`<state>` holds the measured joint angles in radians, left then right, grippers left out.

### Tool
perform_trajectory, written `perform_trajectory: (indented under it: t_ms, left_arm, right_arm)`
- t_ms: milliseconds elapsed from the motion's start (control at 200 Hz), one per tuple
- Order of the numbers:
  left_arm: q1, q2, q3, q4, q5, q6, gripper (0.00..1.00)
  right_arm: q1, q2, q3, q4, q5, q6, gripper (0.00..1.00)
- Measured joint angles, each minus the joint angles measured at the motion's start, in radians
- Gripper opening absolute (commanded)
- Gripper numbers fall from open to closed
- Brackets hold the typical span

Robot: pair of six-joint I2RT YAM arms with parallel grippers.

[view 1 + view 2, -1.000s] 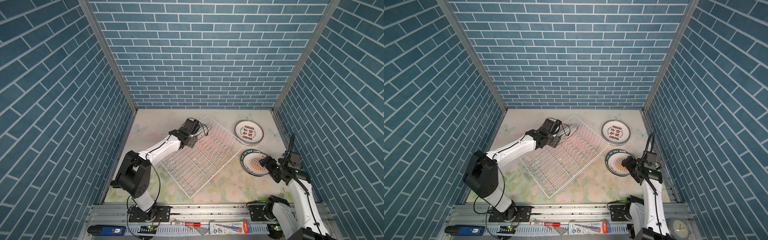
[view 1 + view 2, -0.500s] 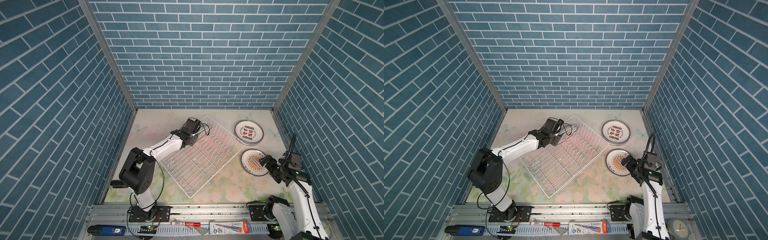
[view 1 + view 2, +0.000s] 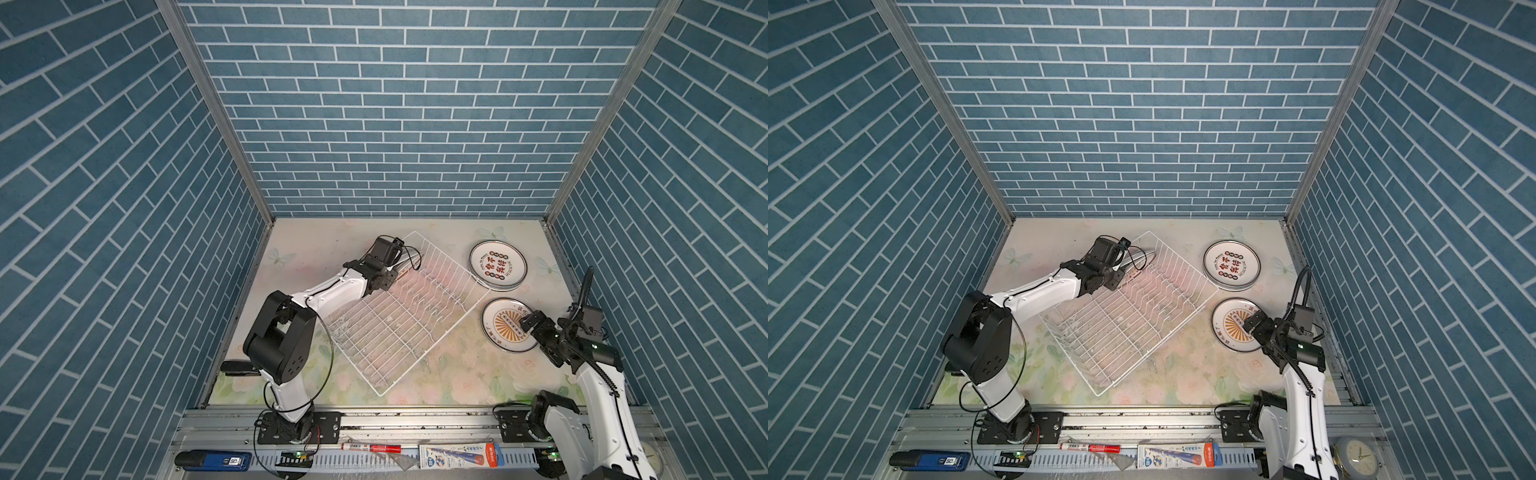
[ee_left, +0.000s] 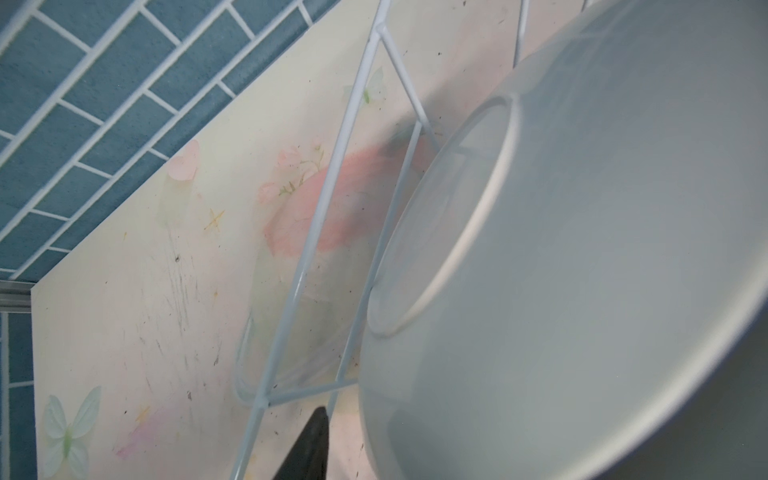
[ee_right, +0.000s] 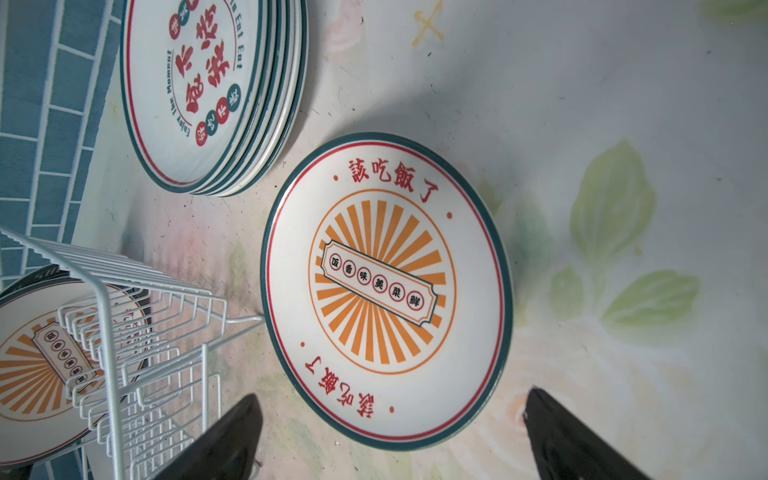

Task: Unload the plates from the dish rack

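Only my left wrist view shows round ceramic plate's (image 4: 582, 249) white back, at white wire dish rack's (image 3: 395, 328) twelve o'clock, left pincer (image 3: 397, 272) there, grip unclear, arm (image 3: 332, 291) outstretched, right pincer (image 5: 390, 415) agape over flat sunburst plate (image 5: 382, 291)

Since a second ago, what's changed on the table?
The sunburst plate, tipped up at the right gripper, was let go and now lies flat on another plate; those jaws stand open. The left arm leaned in slightly, the left gripper staying at the racked plate. The rack and stack are unmoved.
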<state>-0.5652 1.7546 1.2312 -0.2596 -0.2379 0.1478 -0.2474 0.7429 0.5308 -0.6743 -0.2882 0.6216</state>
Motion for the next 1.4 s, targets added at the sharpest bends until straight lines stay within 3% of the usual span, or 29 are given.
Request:
perform_trajectory:
  t_ms: [720, 930, 1400]
  left_arm:
    - [0.004, 0.073, -0.001, 0.126, -0.032, 0.017, 0.12]
    - [0.004, 0.071, -0.026, 0.190, -0.042, 0.010, 0.00]
    - [0.000, 0.000, -0.128, 0.249, -0.057, 0.006, 0.00]
  right_arm:
    - [0.000, -0.015, 0.000, 0.002, -0.016, -0.001, 0.99]
    - [0.000, -0.020, 0.000, 0.002, -0.031, -0.001, 0.98]
    - [0.000, -0.024, 0.000, 0.012, -0.059, -0.002, 0.98]
